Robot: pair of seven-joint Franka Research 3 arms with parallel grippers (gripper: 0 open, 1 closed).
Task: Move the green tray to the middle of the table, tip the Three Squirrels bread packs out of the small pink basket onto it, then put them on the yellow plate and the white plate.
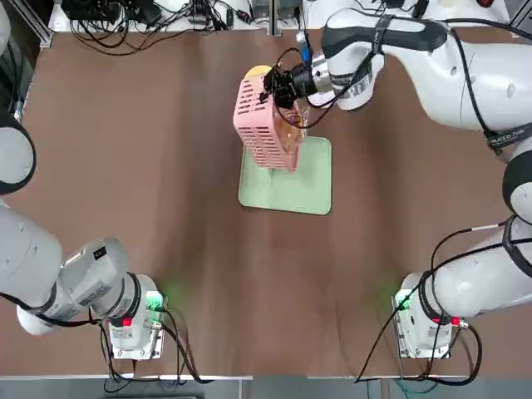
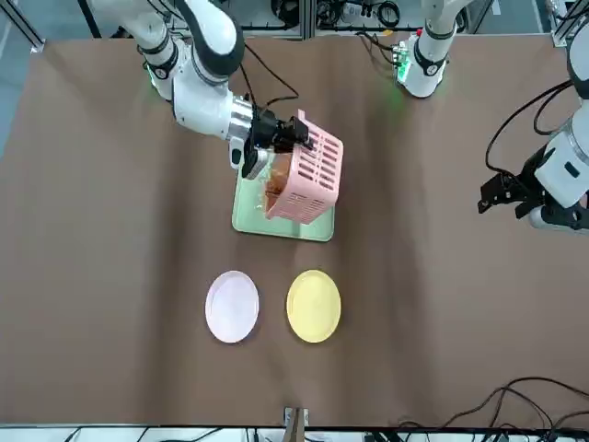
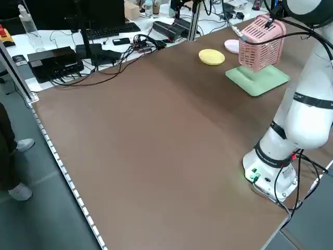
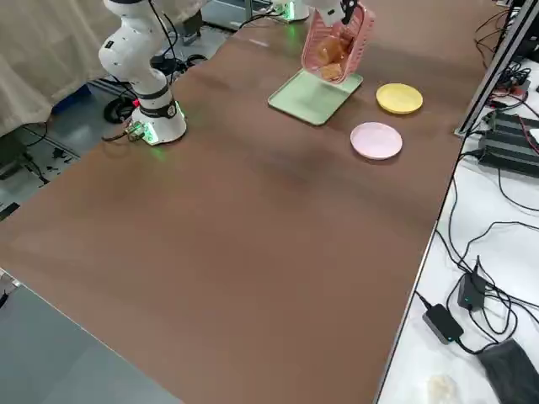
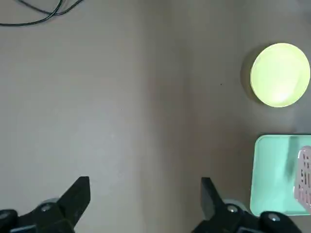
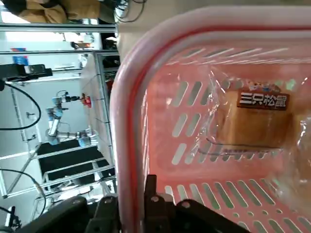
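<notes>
Two plates are waiting past the green tray [image 2: 247, 219], white plate [image 2: 231, 306] and yellow plate [image 2: 314, 305] side by side, so I'm doing the dump first. My right gripper [image 2: 283, 134] is clamped tight on the rim of the small pink basket [image 2: 311, 177], tipped on its side over the tray so the Three Squirrels bread packs [image 6: 252, 124] slide out. They look to be inside yet. Left gripper [image 5: 146, 194] hangs wide open, well off to the side.
</notes>
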